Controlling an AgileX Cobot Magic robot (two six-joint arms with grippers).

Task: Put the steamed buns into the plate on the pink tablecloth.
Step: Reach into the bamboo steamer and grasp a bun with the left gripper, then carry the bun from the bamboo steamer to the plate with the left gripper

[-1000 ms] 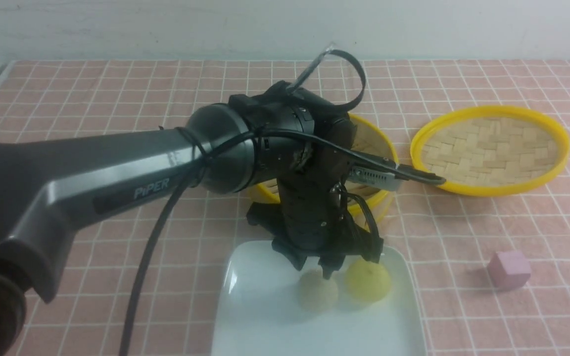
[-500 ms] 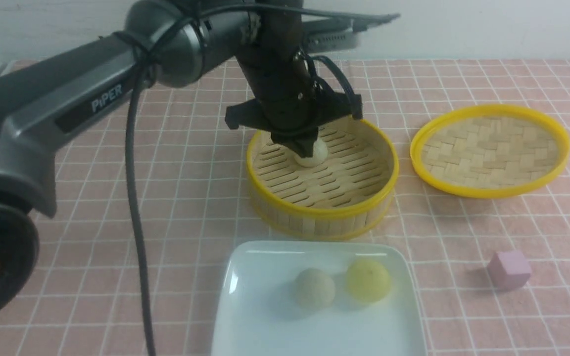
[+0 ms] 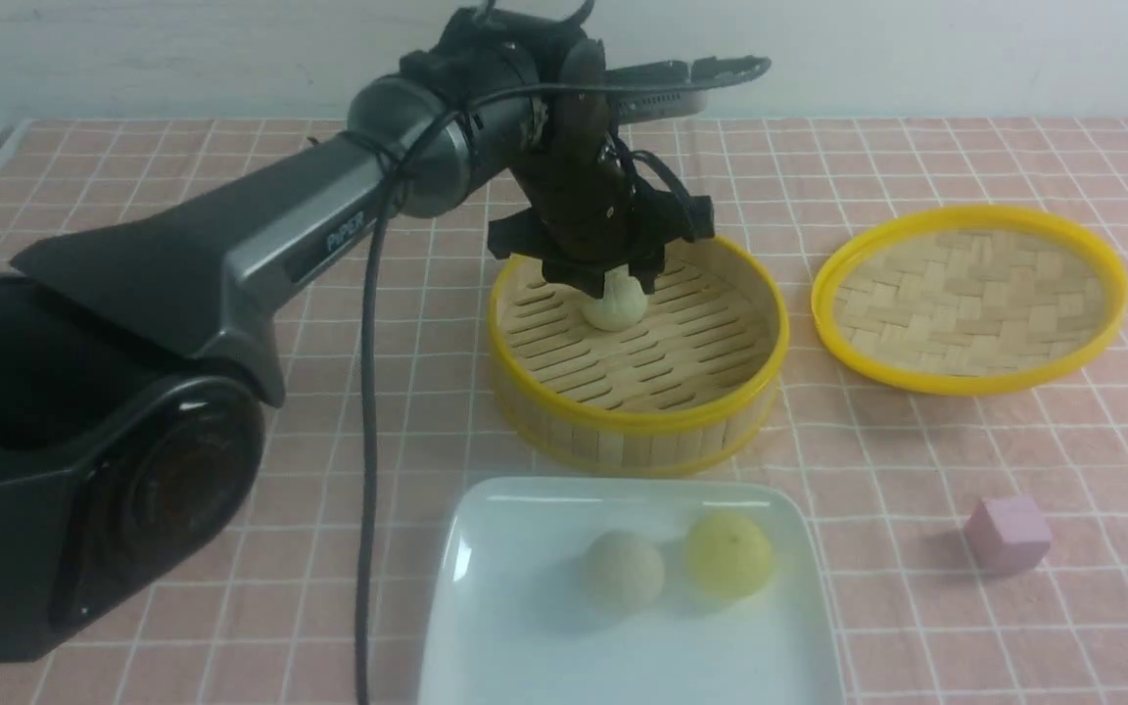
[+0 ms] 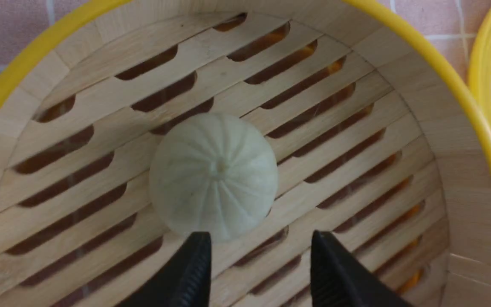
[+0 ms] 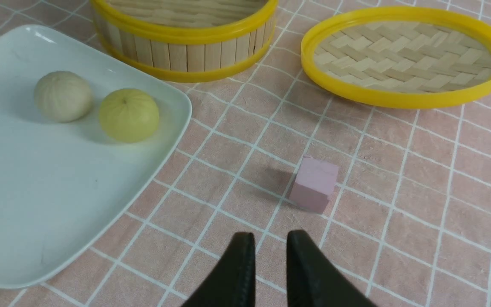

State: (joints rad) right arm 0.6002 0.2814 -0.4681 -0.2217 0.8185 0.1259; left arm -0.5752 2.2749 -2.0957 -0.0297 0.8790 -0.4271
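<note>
Two steamed buns (image 3: 674, 566) lie in the plate (image 3: 515, 636) at lower centre; one pale bun (image 3: 615, 308) sits in the steamer basket (image 3: 637, 421) beneath the left pincer (image 4: 259, 260), spread wide; right pincer (image 5: 270, 260) nearly closed, empty.

Front cam sits high on the robot's side, facing fwd across the table w/ the bamboo steamer (image 3: 637, 352) mid-frame, moderately far. Left wrist cam looks nearly straight down into that steamer (image 4: 475, 128), very close, own jaws at frame edge. Right wrist cam looks obliquely down at the cloth beside the steamer (image 5: 186, 47), closer than front. Front & right wrist share steamer, plate (image 3: 525, 627) (image 5: 36, 192), lid (image 3: 970, 294) (image 5: 403, 55), cube (image 3: 1007, 534) (image 5: 313, 183).
</note>
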